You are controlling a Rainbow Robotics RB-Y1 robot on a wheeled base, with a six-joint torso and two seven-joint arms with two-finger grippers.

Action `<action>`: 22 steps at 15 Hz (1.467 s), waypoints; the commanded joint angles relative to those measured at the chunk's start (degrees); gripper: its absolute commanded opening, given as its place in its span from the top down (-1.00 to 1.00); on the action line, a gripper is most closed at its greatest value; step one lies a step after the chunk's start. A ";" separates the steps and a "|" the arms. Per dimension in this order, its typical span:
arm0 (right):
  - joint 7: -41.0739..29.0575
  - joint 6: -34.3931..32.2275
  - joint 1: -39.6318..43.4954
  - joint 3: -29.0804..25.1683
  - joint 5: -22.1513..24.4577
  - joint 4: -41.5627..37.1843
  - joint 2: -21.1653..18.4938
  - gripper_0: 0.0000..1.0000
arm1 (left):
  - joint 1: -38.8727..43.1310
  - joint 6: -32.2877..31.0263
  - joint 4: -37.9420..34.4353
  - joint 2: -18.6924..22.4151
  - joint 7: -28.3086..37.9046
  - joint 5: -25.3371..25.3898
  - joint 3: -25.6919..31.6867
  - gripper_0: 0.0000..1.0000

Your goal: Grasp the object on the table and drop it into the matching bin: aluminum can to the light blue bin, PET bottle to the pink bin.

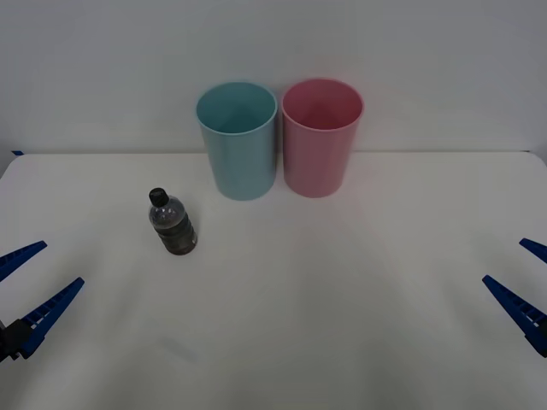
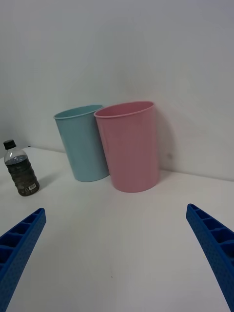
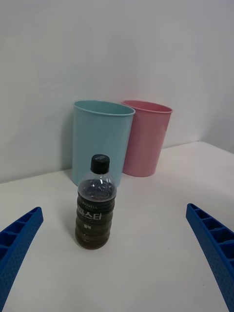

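Small clear plastic PET bottle (image 1: 172, 223) w/ black cap is stood upright on white table (image 1: 342, 299), apart from light blue bin (image 1: 238, 141) & pink bin (image 1: 321, 137). Left gripper (image 1: 26, 286) & right gripper (image 1: 528, 282) are cut off at frame edges, jaws spread, nothing held.

Colours on the white worktop (image 1: 342, 325)
Light blue bin (image 1: 238, 141), pink bin (image 1: 321, 137); bottle (image 1: 173, 224) black-capped, dark brown; ribbed blue fingers (image 3: 17, 243).

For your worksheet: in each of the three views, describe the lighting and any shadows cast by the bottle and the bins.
Front view: soft, even light; the PET bottle casts almost no shadow on the table. Right wrist view: the pink bin throws a faint shadow on the wall behind. Left wrist view: the light blue bin shades the wall dimly; no harsh glare.
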 commanded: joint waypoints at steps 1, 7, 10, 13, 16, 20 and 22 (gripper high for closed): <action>0.00 0.00 0.00 0.00 0.00 0.00 0.00 -1.00 | 0.00 0.00 0.00 0.00 0.00 0.00 0.00 -1.00; 0.00 0.00 0.00 0.00 0.00 0.00 0.00 -1.00 | 0.65 1.10 0.70 0.03 -0.27 0.86 -1.70 -1.00; 0.00 0.00 0.00 0.00 0.00 0.00 0.00 -1.00 | 1.00 3.20 0.70 0.03 -1.14 -1.34 -2.31 -1.00; 0.00 0.00 0.00 0.00 0.00 0.00 0.00 -1.00 | 1.97 8.83 0.70 0.03 -5.27 -1.34 -5.04 -1.00; 0.00 0.00 0.00 0.00 0.00 0.00 0.00 -1.00 | 3.20 14.81 0.70 0.03 -6.86 -1.95 -8.20 -1.00; 0.00 0.00 0.00 0.00 0.00 0.00 0.00 -1.00 | 3.20 21.84 0.70 0.03 -8.35 -3.10 -13.30 -1.00; 0.00 0.00 0.00 0.00 0.00 0.00 0.00 -1.00 | 2.85 24.65 0.70 0.03 -8.79 -2.83 -15.41 -1.00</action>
